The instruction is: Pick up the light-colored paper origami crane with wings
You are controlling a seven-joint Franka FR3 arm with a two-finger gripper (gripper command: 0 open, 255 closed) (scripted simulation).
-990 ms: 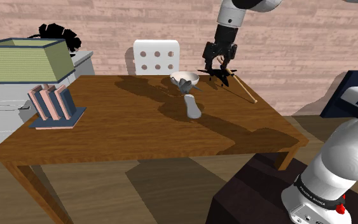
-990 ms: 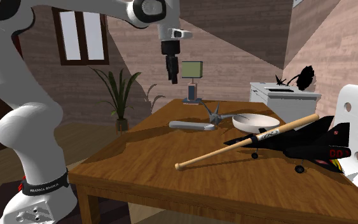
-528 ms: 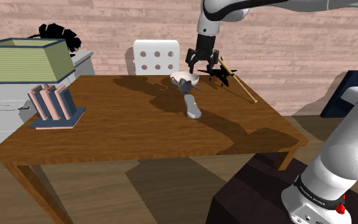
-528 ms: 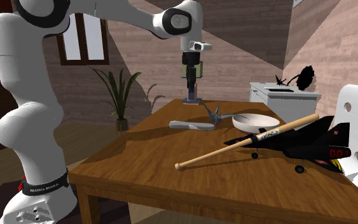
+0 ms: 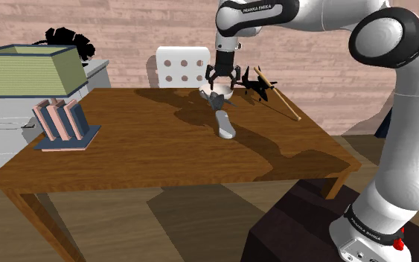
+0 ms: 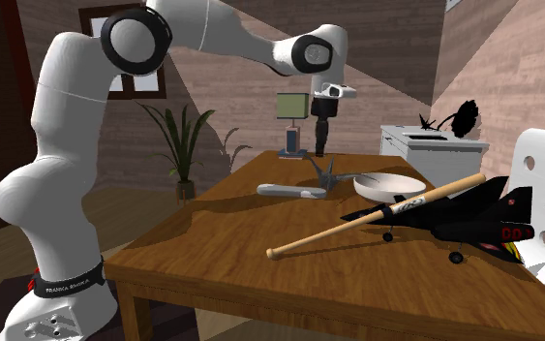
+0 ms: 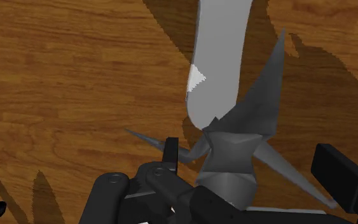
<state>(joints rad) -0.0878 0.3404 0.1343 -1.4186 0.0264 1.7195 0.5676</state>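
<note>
Your gripper [image 5: 221,82], fingers [image 7: 339,175] spread wide and holding nothing, hangs just above the grey crane [image 7: 231,159] on the table [image 5: 141,134] beside the bowl [image 6: 388,183], so it lies straight below, between them.

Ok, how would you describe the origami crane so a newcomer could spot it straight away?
Go to the far edge of the wooden table, by the white chair with round holes. There, next to the shallow white bowl and under the open gripper, sits the crane. It is small, grey and spiky-winged, unlike the smooth long grey piece lying near it.
</note>
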